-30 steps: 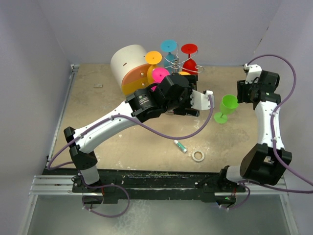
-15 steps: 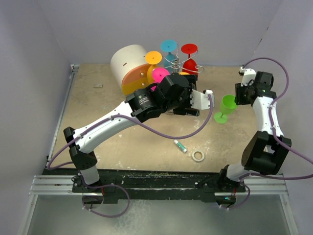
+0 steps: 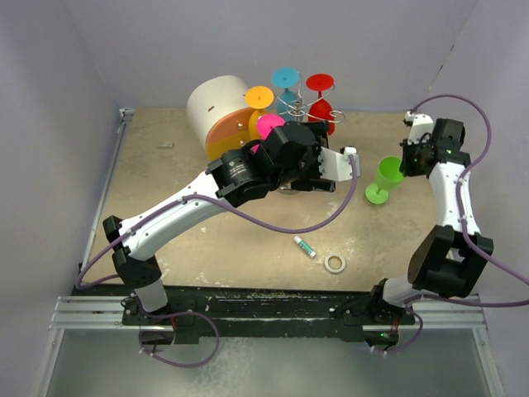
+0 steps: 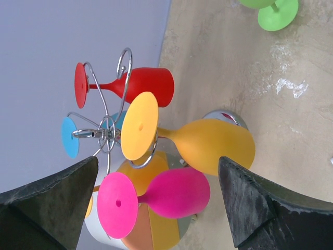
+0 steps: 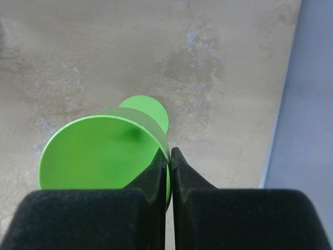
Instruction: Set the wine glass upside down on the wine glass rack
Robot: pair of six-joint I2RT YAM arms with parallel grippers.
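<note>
Right gripper (image 5: 170, 152) is pinched shut on the rim of the green wine glass (image 5: 104, 151). Left gripper (image 3: 335, 164) is wide open, gripping nothing. One green glass: smooth opaque plastic, round foot, upright on the table (image 3: 231, 256), right of the wine glass rack (image 4: 99, 134). One rack: chrome wire, curled arms, five inverted plastic glasses: red (image 4: 145, 86), blue (image 4: 69, 137), two yellow (image 4: 208, 146), pink (image 4: 171, 192).

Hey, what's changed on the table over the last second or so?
The right gripper moved in to the green wine glass and its fingers closed on the rim. The left gripper shifted slightly toward the rack, still open. Rack, hung glasses and tape roll unmoved.
</note>
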